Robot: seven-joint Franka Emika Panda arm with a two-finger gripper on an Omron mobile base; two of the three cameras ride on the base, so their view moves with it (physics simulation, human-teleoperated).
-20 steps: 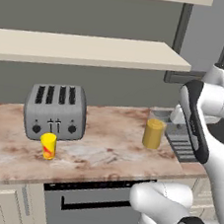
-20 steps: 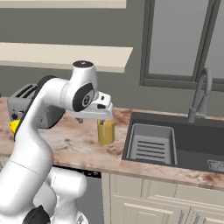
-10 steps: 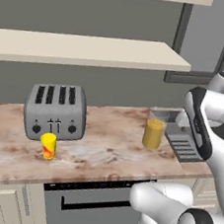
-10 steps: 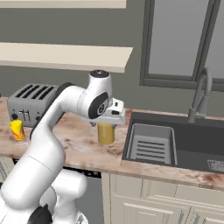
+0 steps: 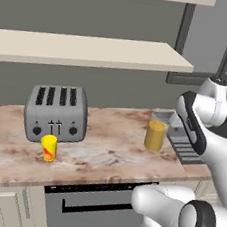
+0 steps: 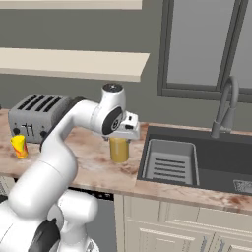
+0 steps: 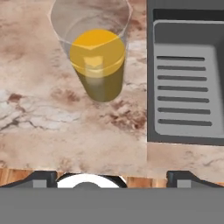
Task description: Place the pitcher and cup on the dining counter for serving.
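Note:
The pitcher (image 5: 155,135) is a clear vessel with amber-yellow liquid, upright on the marbled worktop close to the sink. It also shows as the pitcher (image 6: 119,149) and, from above, the pitcher (image 7: 97,65). My gripper (image 6: 124,136) hangs just above it, slightly toward the worktop's front edge. In the hand view the gripper (image 7: 113,176) is open, its fingertips (image 7: 43,176) wide apart with nothing between them. The small yellow cup (image 5: 48,147) with red markings stands in front of the toaster, far left of the gripper; it is the cup (image 6: 18,145) in the right base view. The dining counter is out of view.
A grey four-slot toaster (image 5: 56,112) stands at the back of the worktop. A dark sink (image 6: 197,160) with a ribbed drainer and a tall faucet (image 6: 225,109) lies right of the pitcher. Two shelves (image 5: 88,49) hang on the wall above.
The arm has swung right and its hand has come down over the pitcher. Pitcher, cup and toaster have not moved; the jaws have stayed open.

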